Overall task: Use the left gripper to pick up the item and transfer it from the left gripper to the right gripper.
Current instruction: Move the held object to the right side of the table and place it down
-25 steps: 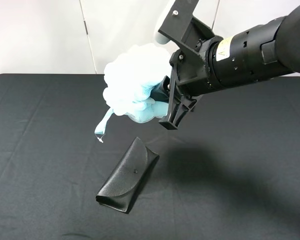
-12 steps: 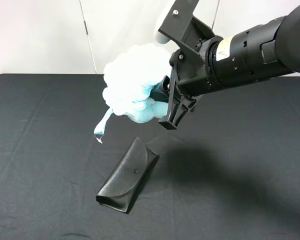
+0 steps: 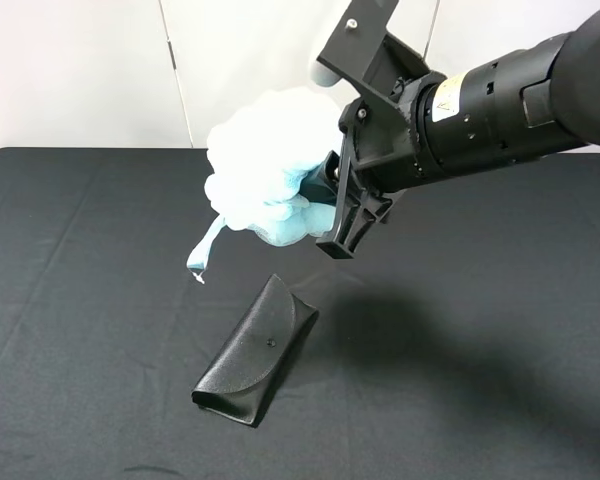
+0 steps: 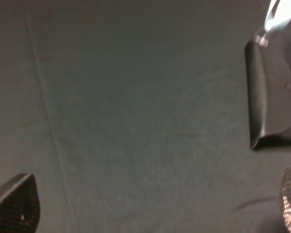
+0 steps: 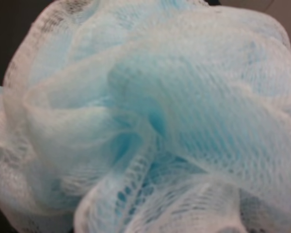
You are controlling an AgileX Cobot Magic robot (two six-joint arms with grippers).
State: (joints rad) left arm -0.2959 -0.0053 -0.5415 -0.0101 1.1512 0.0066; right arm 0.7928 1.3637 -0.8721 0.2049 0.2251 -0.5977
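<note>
The right claw (image 3: 326, 197) is clamped on the item (image 3: 265, 165), held high above the glasses case (image 3: 255, 350). The left claw (image 4: 153, 199) is spread wide and empty. The handover appears complete.

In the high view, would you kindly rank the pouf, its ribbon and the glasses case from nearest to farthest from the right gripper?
1. The pouf, held in the jaws of the right gripper.
2. The ribbon, dangling at the pouf's lower left.
3. The glasses case, lying on the table below.
</note>
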